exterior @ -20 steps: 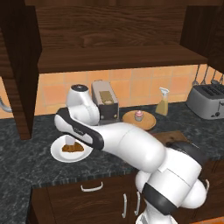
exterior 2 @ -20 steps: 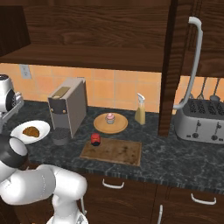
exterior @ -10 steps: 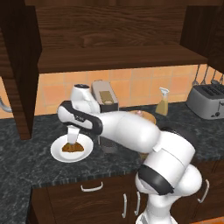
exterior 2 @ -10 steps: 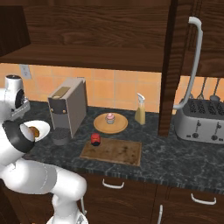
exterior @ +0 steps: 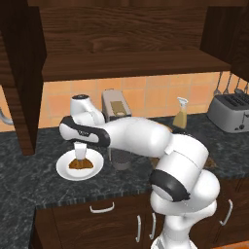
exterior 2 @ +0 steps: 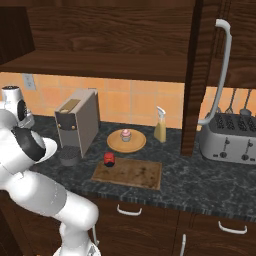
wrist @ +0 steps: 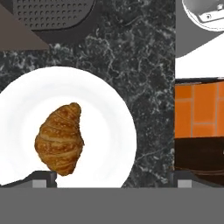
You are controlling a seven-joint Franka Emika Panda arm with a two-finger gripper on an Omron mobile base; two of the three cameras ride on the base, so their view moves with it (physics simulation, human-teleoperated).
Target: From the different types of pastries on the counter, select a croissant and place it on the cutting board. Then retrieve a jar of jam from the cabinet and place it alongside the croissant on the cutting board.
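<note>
Since the croissant (wrist: pixel 60 139) sits off-centre between the fingers, shift the spread, empty gripper (exterior: pixel 80 152) over it before descending.

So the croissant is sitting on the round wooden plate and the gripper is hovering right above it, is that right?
Not quite. The croissant sits on a white plate, as the hand view shows; the wooden plate holds the cupcake. The rest holds: in the left base view the gripper hangs right above the croissant.
</note>
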